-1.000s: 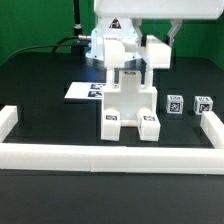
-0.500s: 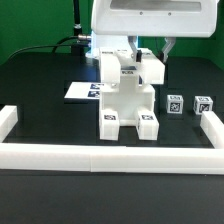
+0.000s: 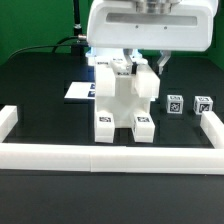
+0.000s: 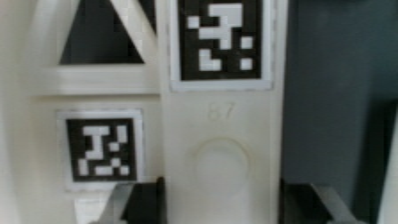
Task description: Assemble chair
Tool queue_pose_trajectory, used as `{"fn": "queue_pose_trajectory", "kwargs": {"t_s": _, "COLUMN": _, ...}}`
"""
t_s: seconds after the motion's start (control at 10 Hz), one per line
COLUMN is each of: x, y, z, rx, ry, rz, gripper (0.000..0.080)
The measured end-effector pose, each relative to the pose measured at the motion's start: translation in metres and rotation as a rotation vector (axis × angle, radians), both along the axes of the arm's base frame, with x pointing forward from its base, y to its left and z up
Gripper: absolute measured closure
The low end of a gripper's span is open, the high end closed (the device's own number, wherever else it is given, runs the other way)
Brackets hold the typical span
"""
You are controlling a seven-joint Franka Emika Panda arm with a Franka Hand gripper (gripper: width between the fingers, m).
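Note:
The partly built white chair point(image 3: 122, 100) lies on the black table, with marker tags on its two front feet. My gripper point(image 3: 133, 66) comes down on its top from above, under the big white hand. In the wrist view my gripper point(image 4: 222, 205) is shut on a bar of the chair point(image 4: 222, 120), which carries a tag, with one finger on each side of the bar. A second tagged bar point(image 4: 98, 150) shows beside it. Two small loose tagged chair parts point(image 3: 173, 103) point(image 3: 204, 104) lie on the exterior view's right.
The marker board point(image 3: 78, 90) lies flat behind the chair on the exterior view's left. A long low white border rail point(image 3: 100, 155) runs along the front, with short ends at the left point(image 3: 8, 120) and right point(image 3: 212, 128). A green wall stands at the back.
The hand has come lower. The chair has shifted with it a little toward the exterior view's left and the front.

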State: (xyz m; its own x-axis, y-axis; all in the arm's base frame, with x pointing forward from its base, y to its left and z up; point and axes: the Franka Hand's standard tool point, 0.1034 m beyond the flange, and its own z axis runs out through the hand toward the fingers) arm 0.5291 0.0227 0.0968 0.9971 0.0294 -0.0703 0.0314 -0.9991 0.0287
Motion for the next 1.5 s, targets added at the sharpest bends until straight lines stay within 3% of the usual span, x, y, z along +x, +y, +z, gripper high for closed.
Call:
{"fn": "queue_pose_trajectory", "kwargs": {"t_s": 0.6, "x": 0.0062, "y": -0.0077, "z": 0.0004, "rx": -0.002, "ry": -0.024, "rz": 0.004, "gripper": 0.0515}}
{"fn": "queue_pose_trajectory", "kwargs": {"t_s": 0.7, "x": 0.0062, "y": -0.0075, "z": 0.0004, "rx": -0.002, "ry": -0.024, "rz": 0.004, "gripper": 0.0433}}
{"fn": "queue_pose_trajectory", "kwargs": {"t_s": 0.8, "x": 0.0062, "y": -0.0075, "z": 0.0004, "rx": -0.002, "ry": -0.024, "rz": 0.004, "gripper": 0.0297}}
{"fn": "queue_pose_trajectory", "kwargs": {"t_s": 0.9, "x": 0.0061, "y": -0.0075, "z": 0.0003, "rx": -0.002, "ry": -0.024, "rz": 0.004, "gripper": 0.0297}}
{"fn": "queue_pose_trajectory", "kwargs": {"t_s": 1.0, "x": 0.0061, "y": -0.0075, "z": 0.0003, "rx": -0.002, "ry": -0.024, "rz": 0.004, "gripper": 0.0182}}
{"fn": "queue_pose_trajectory", "kwargs": {"t_s": 1.5, "x": 0.0061, "y": -0.0075, "z": 0.0003, "rx": -0.002, "ry": -0.024, "rz": 0.004, "gripper": 0.0151}}
